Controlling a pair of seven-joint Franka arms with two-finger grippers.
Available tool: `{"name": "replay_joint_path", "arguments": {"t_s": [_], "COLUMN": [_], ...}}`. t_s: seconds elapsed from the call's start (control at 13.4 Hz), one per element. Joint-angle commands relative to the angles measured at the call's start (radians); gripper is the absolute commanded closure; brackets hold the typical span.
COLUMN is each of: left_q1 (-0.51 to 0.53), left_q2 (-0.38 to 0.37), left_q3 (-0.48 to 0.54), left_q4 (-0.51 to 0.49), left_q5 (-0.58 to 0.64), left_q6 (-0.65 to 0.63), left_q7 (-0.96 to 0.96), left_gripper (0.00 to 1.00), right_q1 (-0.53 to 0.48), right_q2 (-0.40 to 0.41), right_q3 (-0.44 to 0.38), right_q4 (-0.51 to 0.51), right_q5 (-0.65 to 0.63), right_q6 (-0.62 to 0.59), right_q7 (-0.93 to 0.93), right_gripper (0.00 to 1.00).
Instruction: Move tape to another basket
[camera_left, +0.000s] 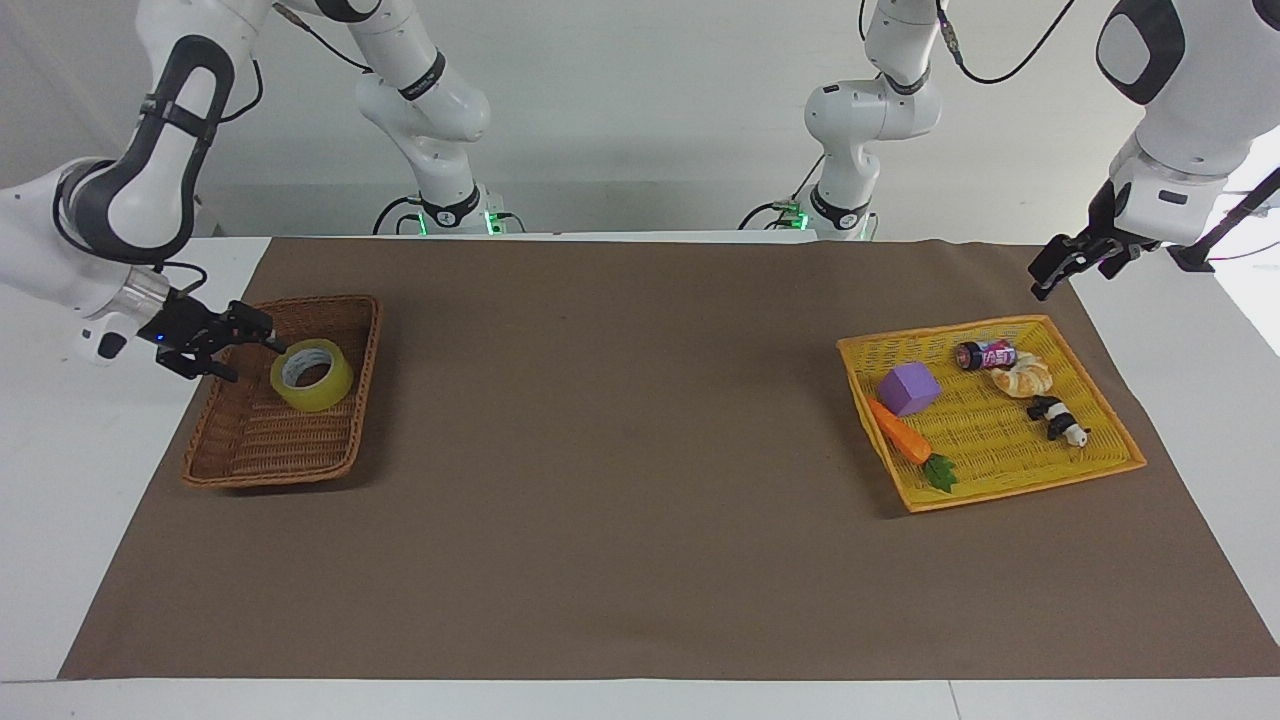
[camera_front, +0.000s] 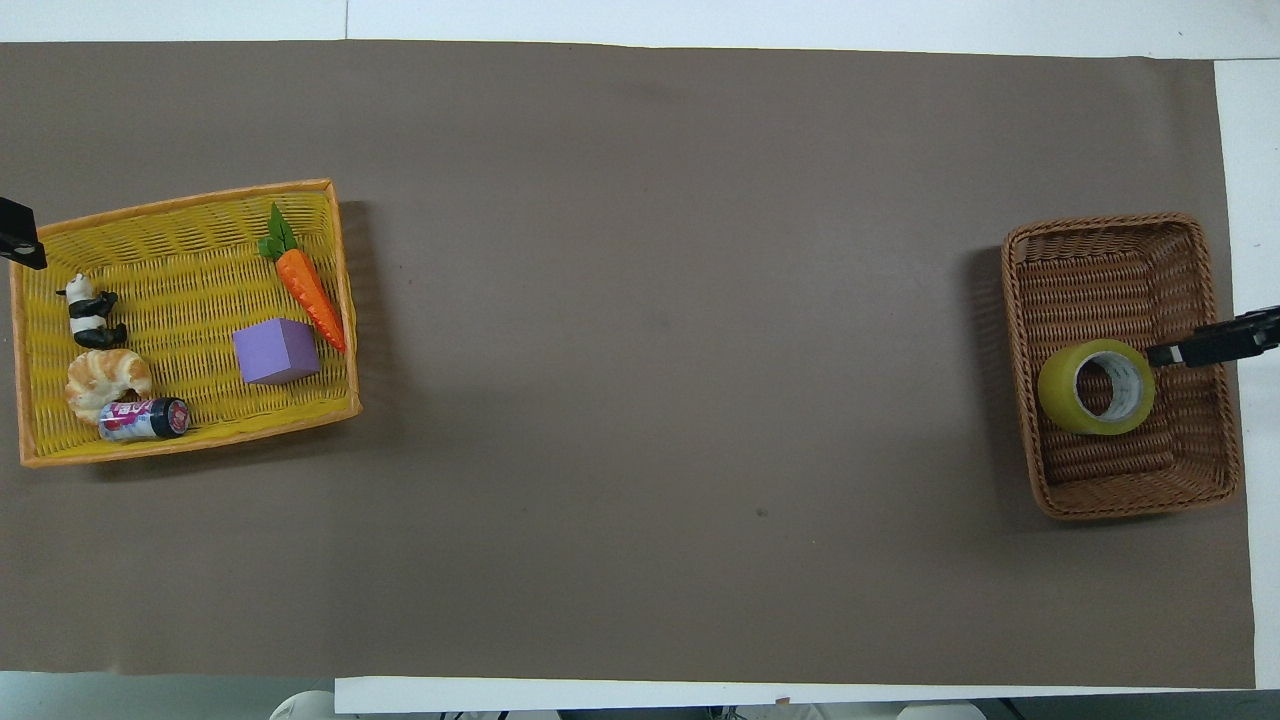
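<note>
1. The tape (camera_left: 311, 374) is lying flat inside the brown wicker basket (camera_left: 345, 440), its pale core facing up.
2. The right gripper (camera_left: 262, 352) is hanging over that basket's rim at the right arm's end of the table, its fingers spread apart and gripping nothing; one fingertip is just beside the roll's upper edge, and I cannot tell whether it is touching.
3. To my eye the placing step is finishing: the roll is lying in the brown basket and no finger is closed on it.
4. The next move is probably calling for the right gripper to rise straight clear of the rim without nudging the roll, which already lies flat on the weave.
5. The left gripper (camera_left: 1068, 262) is waiting above the mat near the yellow tray-basket (camera_left: 1100, 400), and its fingers are spread open.
6. That tray is holding a purple cube (camera_left: 908, 389), a carrot (camera_left: 905, 438), a small can (camera_left: 985, 354), a bread roll (camera_left: 1023, 377) and a panda figure (camera_left: 1058, 419).
</note>
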Motion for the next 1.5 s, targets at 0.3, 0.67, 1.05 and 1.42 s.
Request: {"name": "replay_joint_path", "arguments": {"t_s": [0.3, 0.67, 1.05, 1.42], "left_q1": [0.028, 0.028, 0.017, 0.021], "left_q2": [-0.005, -0.005, -0.028, -0.028], "left_q3": [-0.009, -0.018, -0.017, -0.009], "left_q4": [0.031, 0.042, -0.019, -0.019], "left_q5": [-0.131, -0.131, -0.13, -0.128], "left_q6": [-0.022, -0.036, -0.035, -0.036], "left_q7": [0.098, 0.152, 0.146, 0.145], "left_gripper": [0.0, 0.0, 0.0, 0.0], "right_q1": [0.199, 0.26, 0.259, 0.243], "right_q2": [-0.168, -0.082, -0.076, -0.079], "right_q3": [0.006, 0.001, -0.003, -0.003], "right_q4": [0.168, 0.364, 0.384, 0.384], "right_q5": [-0.244, -0.27, -0.264, -0.27], "right_q6": [-0.274, -0.415, -0.442, -0.428], "right_q7": [0.539, 0.552, 0.553, 0.56], "right_gripper": [0.0, 0.0, 0.0, 0.0]}}
